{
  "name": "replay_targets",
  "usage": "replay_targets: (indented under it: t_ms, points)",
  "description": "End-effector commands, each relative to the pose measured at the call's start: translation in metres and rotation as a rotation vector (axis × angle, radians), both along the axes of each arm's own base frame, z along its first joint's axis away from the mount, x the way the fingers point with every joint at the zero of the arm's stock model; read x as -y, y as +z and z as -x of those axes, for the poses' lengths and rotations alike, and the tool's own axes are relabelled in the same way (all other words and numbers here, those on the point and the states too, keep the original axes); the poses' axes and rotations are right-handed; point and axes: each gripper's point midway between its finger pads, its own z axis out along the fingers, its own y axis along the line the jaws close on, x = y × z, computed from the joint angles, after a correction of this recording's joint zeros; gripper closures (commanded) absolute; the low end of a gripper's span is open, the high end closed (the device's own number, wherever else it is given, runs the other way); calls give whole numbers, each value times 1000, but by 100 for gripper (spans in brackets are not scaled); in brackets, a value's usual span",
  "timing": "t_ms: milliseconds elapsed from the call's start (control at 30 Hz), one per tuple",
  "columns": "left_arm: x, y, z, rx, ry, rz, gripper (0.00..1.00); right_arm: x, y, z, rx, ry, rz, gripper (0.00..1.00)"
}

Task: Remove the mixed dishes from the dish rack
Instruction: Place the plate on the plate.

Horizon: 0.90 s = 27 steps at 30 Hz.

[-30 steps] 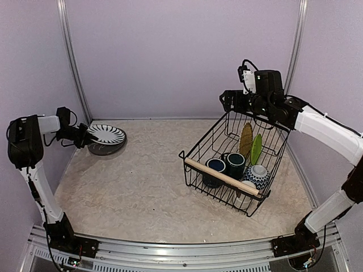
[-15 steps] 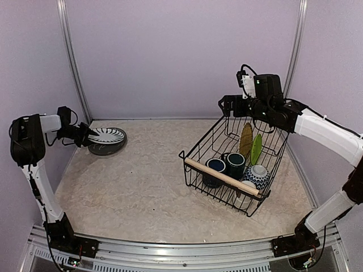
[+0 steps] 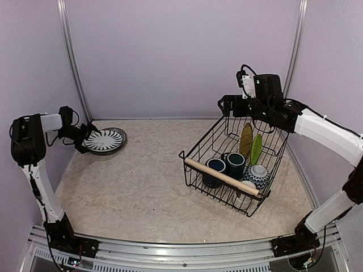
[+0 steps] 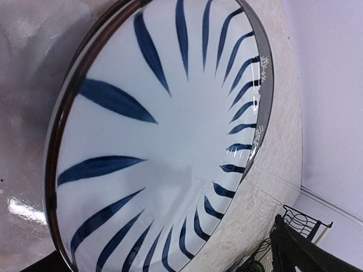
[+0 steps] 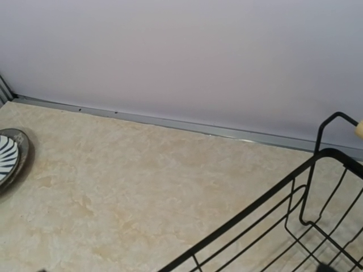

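Observation:
A white plate with dark blue strokes and a thin dark brown rim (image 3: 106,140) lies on a dark gray plate at the far left and fills the left wrist view (image 4: 159,147). My left gripper (image 3: 85,143) is open at its left rim, fingers spread and no longer clamping it. The black wire dish rack (image 3: 199,144) stands at the right and holds a tan lattice plate (image 3: 246,140), a lime green plate (image 3: 257,148), two dark blue mugs (image 3: 215,166) (image 3: 235,163) and a blue-white bowl (image 3: 257,175). My right gripper (image 3: 227,104) hovers open and empty over the rack's far corner.
One wooden rod handle (image 3: 221,177) crosses the rack's near side. The rack's black wires (image 5: 317,170) and the plate's edge (image 5: 7,158) show in the right wrist view. Purple walls close in the back and both sides.
The left gripper has opened and the plate, held tilted a second ago, now lies on the dark gray plate. The right arm dipped slightly, then held still.

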Motion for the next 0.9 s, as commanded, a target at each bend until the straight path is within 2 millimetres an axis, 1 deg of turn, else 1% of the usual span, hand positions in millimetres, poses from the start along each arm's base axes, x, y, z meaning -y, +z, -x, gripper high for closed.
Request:
replay_targets:
  t_ms: [0, 133, 200, 367, 533, 600, 867]
  points:
    - [-5, 36, -6, 68, 4, -84, 1, 2, 3, -1, -6, 0, -14, 0]
    - [-4, 36, -5, 42, 9, -88, 1, 2, 6, -1, -1, 0, -15, 0]
    - [-5, 32, -5, 19, 14, -92, 1, 2, 8, -2, 3, -3, -17, 0]
    - [-18, 22, 2, -106, 66, -204, 1, 0, 8, -3, 3, 5, -20, 0]
    - [-12, 12, 3, -158, 46, -266, 1, -2, 7, -5, 0, 9, -20, 0]
    - [-12, 11, 4, -171, 42, -292, 1, -4, 8, -5, 1, 13, -22, 0]
    - [-11, 5, 2, -185, 34, -275, 1, -1, 9, -3, 2, 8, -20, 0]
